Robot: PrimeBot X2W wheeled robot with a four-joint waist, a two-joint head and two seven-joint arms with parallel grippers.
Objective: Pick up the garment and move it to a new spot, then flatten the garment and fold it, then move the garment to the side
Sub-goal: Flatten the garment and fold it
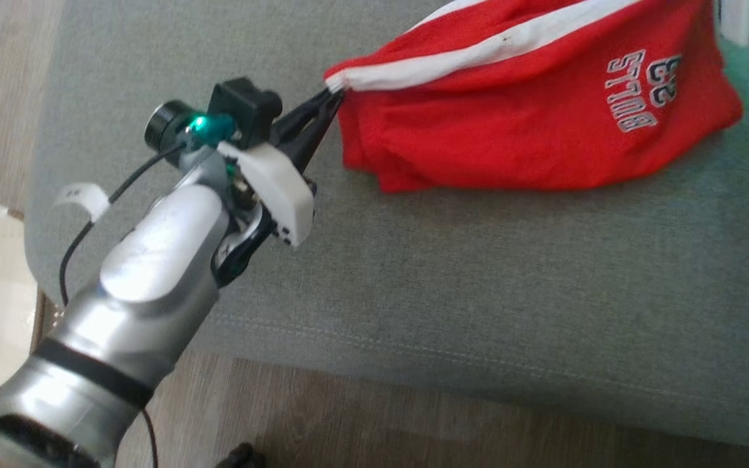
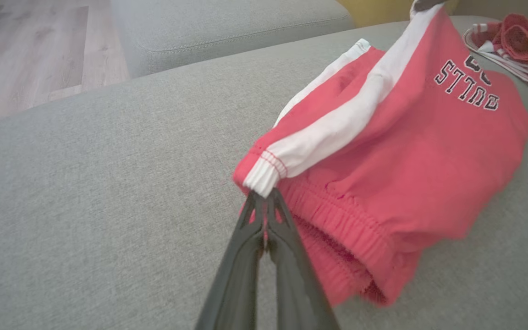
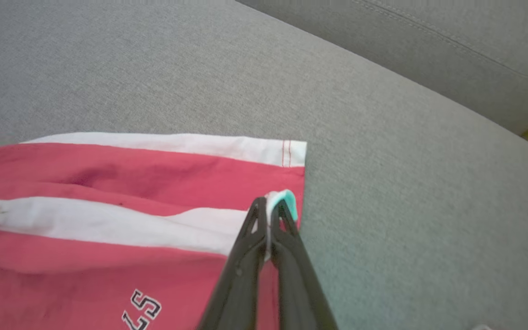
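Roughly midway: red cotton shorts with white side stripes and a "BULLS" print (image 1: 530, 123) (image 2: 383, 160) (image 3: 108, 183) hang stretched between two grippers over a grey woven sofa cushion (image 1: 478, 273).

The left gripper (image 1: 332, 97) (image 2: 264, 197) has its dark fingers pressed together on the white-striped corner of the elastic waistband. The right gripper (image 3: 271, 206) pinches the hem corner at the far end of the same stripe. That edge is raised and taut, while the lower cloth sags onto the cushion in doubled layers. I judge the pick-up done and the flattening or folding under way. No neat fold lies flat yet, and the move to the side remains. A second crumpled red-and-white striped garment (image 2: 520, 41) lies near.
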